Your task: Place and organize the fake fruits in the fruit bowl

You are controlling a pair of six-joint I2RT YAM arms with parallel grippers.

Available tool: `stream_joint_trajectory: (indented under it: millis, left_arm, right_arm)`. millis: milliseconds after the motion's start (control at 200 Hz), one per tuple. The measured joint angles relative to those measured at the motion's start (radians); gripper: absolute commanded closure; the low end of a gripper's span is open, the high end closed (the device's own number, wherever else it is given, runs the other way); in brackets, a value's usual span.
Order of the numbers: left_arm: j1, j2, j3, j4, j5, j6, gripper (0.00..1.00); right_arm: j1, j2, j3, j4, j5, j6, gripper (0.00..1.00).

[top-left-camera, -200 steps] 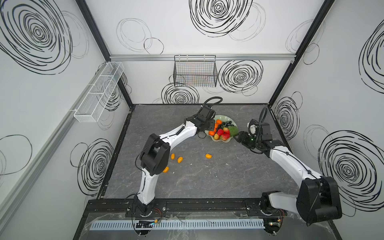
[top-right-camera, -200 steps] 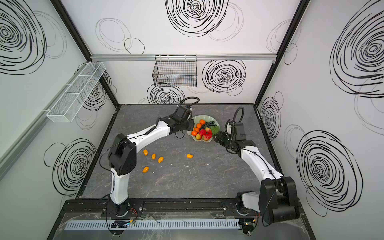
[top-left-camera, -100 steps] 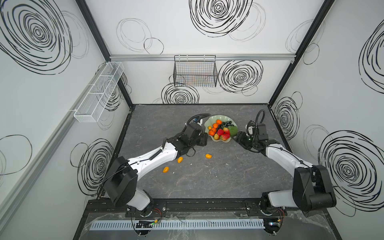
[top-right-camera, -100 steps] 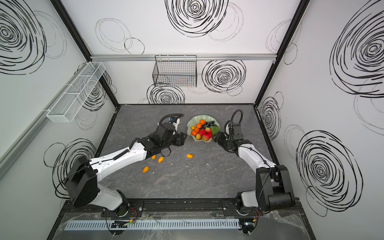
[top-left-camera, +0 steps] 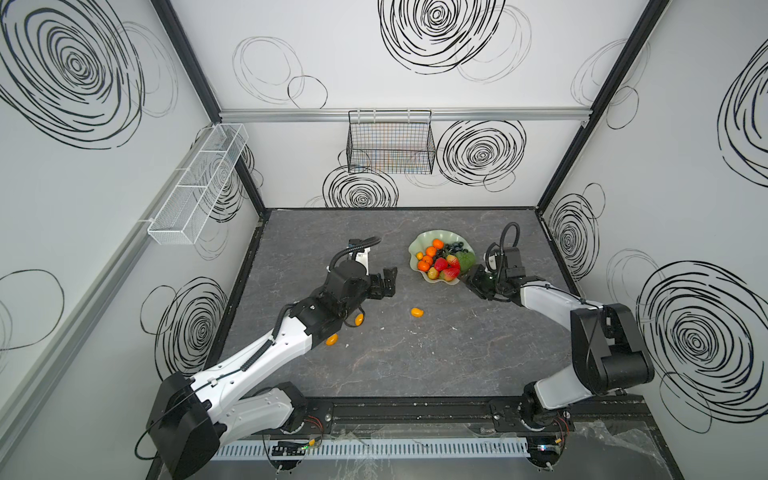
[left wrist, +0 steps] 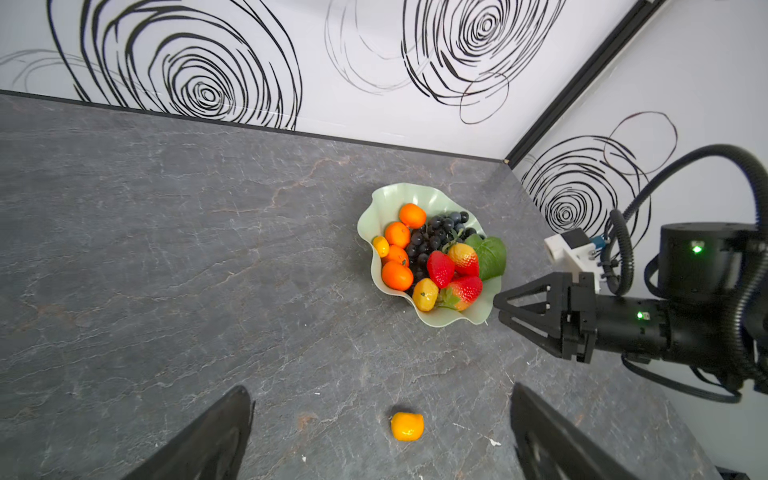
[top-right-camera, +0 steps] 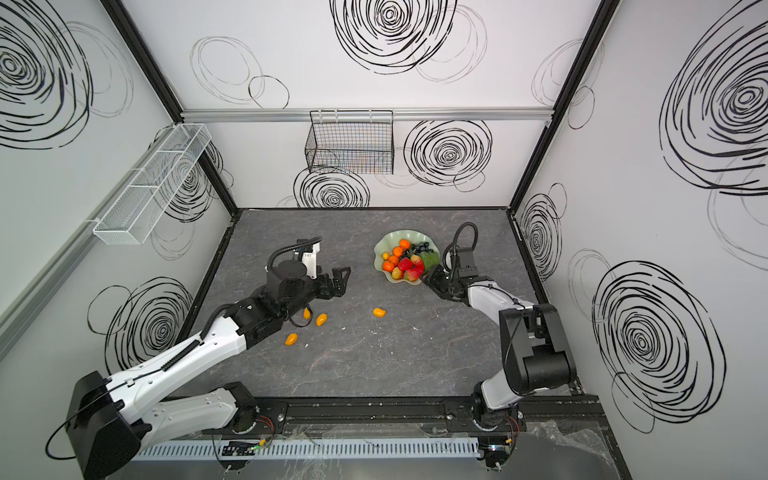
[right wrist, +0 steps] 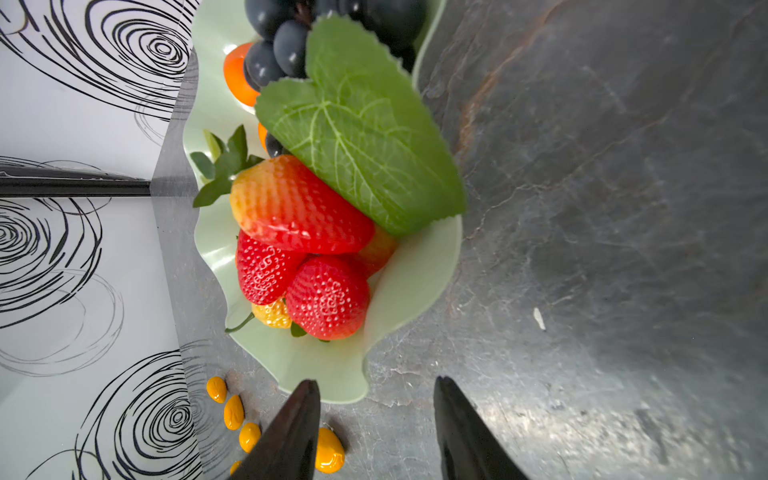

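The pale green fruit bowl (top-left-camera: 415, 249) (top-right-camera: 380, 253) stands at the back right of the table. It holds tangerines (left wrist: 397, 275), strawberries (right wrist: 299, 208) and a dark grape bunch (left wrist: 436, 232) with a green leaf (right wrist: 357, 124). Several kumquats lie loose on the table. One kumquat (top-left-camera: 417, 312) (left wrist: 407, 426) lies alone in front of the bowl, the others (top-right-camera: 321, 319) under my left arm. My left gripper (top-left-camera: 390, 282) (left wrist: 380, 388) hangs wide open and empty, left of the bowl. My right gripper (top-right-camera: 426, 277) (right wrist: 376, 380) is open and empty at the bowl's near right rim.
A black wire basket (top-left-camera: 390, 145) hangs on the back wall and a white mesh basket (top-left-camera: 195, 187) on the left wall. The enclosure walls stand close behind and to the right of the bowl.
My left arm has drawn back from the bowl toward the left front, and its jaws have opened wide. My right gripper stays by the bowl's rim with its jaws slightly narrower.
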Motion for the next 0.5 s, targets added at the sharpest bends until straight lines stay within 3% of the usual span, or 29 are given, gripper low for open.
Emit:
stream_joint_trajectory:
  millis: [140,500]
  left_arm:
    - [0.026,-0.003,0.0,-0.003,-0.011,-0.02,0.01]
    - [0.129,-0.011,-0.045,0.011,0.049,-0.09,0.01]
  right_arm:
    - [0.005,0.031,0.03,0.002,0.005,0.003,0.64]
    - [0.01,0.078,0.071,0.0,0.028,-0.006,0.75]
